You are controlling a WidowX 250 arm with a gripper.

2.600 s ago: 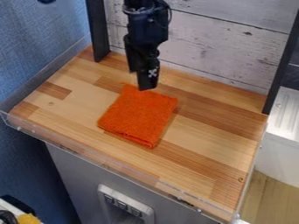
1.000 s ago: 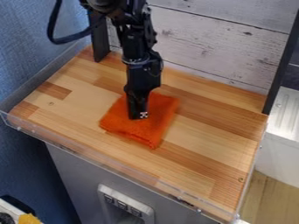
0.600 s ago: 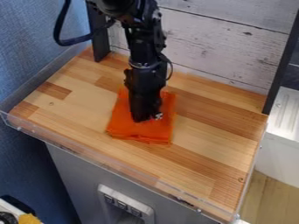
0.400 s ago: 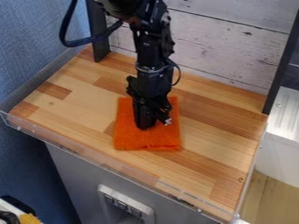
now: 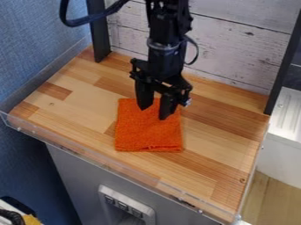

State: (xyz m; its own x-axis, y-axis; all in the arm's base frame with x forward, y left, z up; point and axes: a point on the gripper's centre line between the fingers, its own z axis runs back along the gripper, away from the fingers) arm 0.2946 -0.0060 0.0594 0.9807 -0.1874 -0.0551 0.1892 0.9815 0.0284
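Jointed black arm with a looping dark cable

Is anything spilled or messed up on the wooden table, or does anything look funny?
Nothing looks spilled or broken. The orange cloth lies flat under the open gripper, but it sits crooked: its edges don't line up with the wooden table's.

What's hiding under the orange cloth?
The orange cloth lies on the wooden counter, and you can see wood all around its edges. Whatever is right beneath is covered, so I can't tell. The open pincer is over its far part.
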